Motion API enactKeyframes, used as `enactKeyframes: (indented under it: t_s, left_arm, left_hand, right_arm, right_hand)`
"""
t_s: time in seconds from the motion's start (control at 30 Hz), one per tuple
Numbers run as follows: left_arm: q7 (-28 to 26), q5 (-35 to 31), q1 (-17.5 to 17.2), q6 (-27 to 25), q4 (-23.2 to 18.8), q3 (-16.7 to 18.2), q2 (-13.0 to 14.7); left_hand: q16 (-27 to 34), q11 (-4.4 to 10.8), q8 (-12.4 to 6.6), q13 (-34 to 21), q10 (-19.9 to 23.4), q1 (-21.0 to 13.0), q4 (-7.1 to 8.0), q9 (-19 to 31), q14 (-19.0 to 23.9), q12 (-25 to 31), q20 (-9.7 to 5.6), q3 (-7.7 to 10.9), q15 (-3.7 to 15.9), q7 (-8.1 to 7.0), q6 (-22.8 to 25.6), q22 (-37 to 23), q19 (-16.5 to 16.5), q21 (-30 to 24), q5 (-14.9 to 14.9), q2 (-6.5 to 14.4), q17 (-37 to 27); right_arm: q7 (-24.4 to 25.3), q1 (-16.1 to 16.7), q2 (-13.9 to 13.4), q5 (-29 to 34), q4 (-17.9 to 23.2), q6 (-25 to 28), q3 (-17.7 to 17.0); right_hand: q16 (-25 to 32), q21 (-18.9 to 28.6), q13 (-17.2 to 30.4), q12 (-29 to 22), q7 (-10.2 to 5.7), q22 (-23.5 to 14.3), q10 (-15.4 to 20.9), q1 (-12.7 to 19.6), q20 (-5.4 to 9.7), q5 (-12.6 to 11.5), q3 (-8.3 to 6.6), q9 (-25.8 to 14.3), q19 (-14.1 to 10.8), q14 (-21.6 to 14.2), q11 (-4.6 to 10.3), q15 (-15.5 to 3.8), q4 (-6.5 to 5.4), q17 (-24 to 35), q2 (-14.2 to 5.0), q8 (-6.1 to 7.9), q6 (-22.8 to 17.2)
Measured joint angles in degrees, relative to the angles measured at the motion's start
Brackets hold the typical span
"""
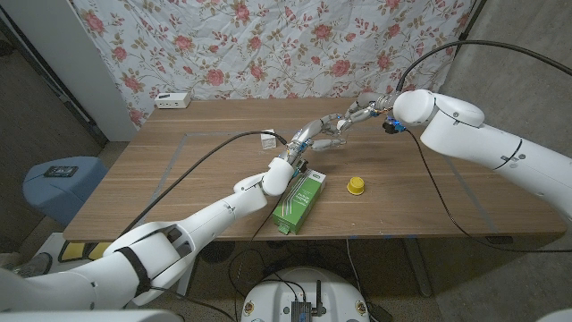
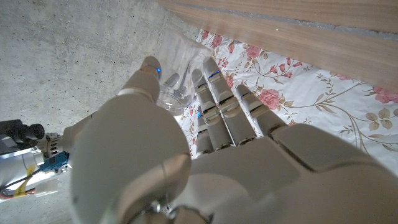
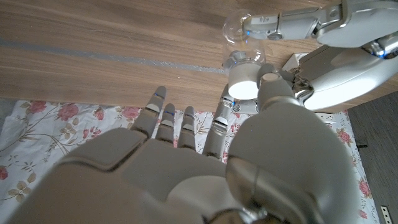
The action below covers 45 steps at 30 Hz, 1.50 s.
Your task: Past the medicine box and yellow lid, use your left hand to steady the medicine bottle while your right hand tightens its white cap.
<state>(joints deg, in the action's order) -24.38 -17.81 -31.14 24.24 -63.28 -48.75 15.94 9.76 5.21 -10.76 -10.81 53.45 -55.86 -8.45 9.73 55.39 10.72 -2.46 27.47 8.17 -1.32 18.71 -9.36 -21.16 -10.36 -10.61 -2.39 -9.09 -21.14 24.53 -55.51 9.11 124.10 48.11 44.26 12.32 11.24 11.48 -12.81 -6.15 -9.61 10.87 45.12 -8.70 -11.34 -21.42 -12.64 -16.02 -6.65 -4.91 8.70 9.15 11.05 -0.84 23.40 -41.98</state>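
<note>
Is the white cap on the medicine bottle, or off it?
On. The right wrist view shows the white cap seated on the clear medicine bottle, gripped by the left hand. How tightly, cannot tell.

From the head view the clear plastic medicine bottle (image 1: 315, 140) is mostly hidden behind the left hand (image 1: 308, 143) (its outline too small to trace). The green cardboard medicine box (image 1: 298, 202), at six o'clock from that hand, is partly covered by the left forearm.

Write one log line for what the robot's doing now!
left hand: holds medicine bottle | right hand: on white cap | yellow lid: on table
</note>
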Motion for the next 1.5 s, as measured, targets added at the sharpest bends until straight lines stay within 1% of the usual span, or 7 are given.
enactKeyframes:
  t_s: [0.37,0.53,0.67,0.8,0.93,1.27,1.5]
  left_arm:
    - [0.0,0.2,0.1,0.0,0.2,-0.1,0.0]
    - [0.0,0.3,0.1,0.0,0.3,-0.1,0.0]
    - [0.0,0.3,0.1,0.0,0.2,-0.1,0.0]
    - [0.0,0.3,0.1,0.0,0.2,-0.1,0.0]
    - [-0.1,0.4,0.1,0.0,0.2,-0.1,0.0]
    - [-0.1,0.4,-0.1,0.0,0.0,-0.1,0.1]
    - [-0.1,0.3,-0.3,0.0,-0.3,-0.1,0.2]
  left_hand:
    - [0.0,0.0,0.0,0.0,0.0,-0.4,0.0,0.0,0.2,0.3,0.0,-0.01,0.22,0.0,0.0,0.0,0.0,0.0,0.1,0.0,0.0]
    - [0.0,0.01,0.0,0.0,0.0,-0.4,-0.01,0.0,0.2,0.3,0.0,-0.01,0.21,0.0,0.0,0.0,0.0,0.0,0.2,0.0,0.0]
    - [0.0,0.01,0.0,0.0,0.0,-0.4,-0.01,0.0,0.2,0.3,0.0,-0.01,0.21,0.0,0.0,0.0,0.0,0.0,0.2,0.0,0.0]
    - [0.0,0.01,0.0,0.0,0.0,-0.2,-0.01,0.0,0.2,0.3,0.0,-0.01,0.21,0.0,0.0,0.0,0.0,0.0,0.2,0.2,0.0]
    - [0.0,0.01,0.0,0.0,0.0,-0.2,-0.01,0.0,0.2,0.3,0.0,-0.01,0.21,0.0,0.0,0.0,0.0,0.0,0.2,0.2,0.0]
    - [0.0,0.01,0.0,0.0,0.0,-0.1,-0.09,0.0,0.2,0.3,0.0,-0.09,0.21,0.0,0.0,0.0,0.0,0.0,0.3,0.3,0.0]
    - [0.0,0.01,0.0,0.0,0.0,-0.1,-0.09,0.0,0.2,0.0,0.0,-0.1,0.21,0.0,0.0,0.0,0.0,0.0,0.3,0.3,0.0]
  right_arm:
    - [1.1,0.4,0.4,0.2,-0.1,0.9,0.0]
    - [1.5,0.5,0.4,0.2,-0.1,1.4,0.0]
    - [1.8,0.6,0.5,0.2,-0.1,1.9,0.0]
    - [2.1,0.6,0.5,0.3,0.1,2.4,0.2]
    - [2.4,0.6,0.5,0.4,0.3,2.7,0.4]
    - [2.8,0.5,0.6,0.6,0.8,3.3,0.9]
    - [2.9,0.0,0.6,1.4,1.3,4.5,1.8]
  right_hand:
    - [0.4,0.2,0.0,0.0,0.3,0.0,0.8,-1.5,-0.01,0.3,0.44,0.0,-0.6,-1.4,-0.21,-0.4,-0.9,0.0,-0.01,-0.01,-1.1]
    - [0.4,0.2,0.0,0.0,0.62,0.0,1.5,-2.4,-0.01,0.6,0.79,-0.1,-0.6,-1.4,-0.31,-0.4,-1.25,0.0,0.59,-0.01,-1.7]
    - [0.4,0.2,0.0,0.0,0.92,0.0,1.9,-3.1,-0.01,0.8,1.28,-0.2,-0.6,-1.7,-0.64,-0.61,-1.41,0.0,0.73,0.43,-2.0]
    - [0.4,0.2,0.0,0.0,1.53,0.0,2.3,-4.1,0.07,0.8,1.74,-0.2,-1.1,-2.0,-0.22,-0.51,-1.88,0.0,1.18,0.45,-2.6]
    - [0.4,0.2,0.0,0.0,2.14,0.0,3.0,-5.2,-0.01,1.0,2.08,-0.1,-1.2,-2.4,-0.11,-0.92,-2.21,0.0,1.29,1.01,-3.8]
    - [0.4,0.2,0.0,0.0,2.21,0.0,4.2,-7.3,-0.13,1.2,3.17,0.0,-1.9,-3.2,-0.3,-0.68,-2.82,0.3,1.77,1.68,-6.3]
    - [0.4,0.2,0.0,-0.2,2.76,0.0,4.6,-8.7,-0.14,1.4,3.97,0.0,-1.9,-3.6,0.1,-0.91,-3.15,0.3,2.15,1.97,-7.3]
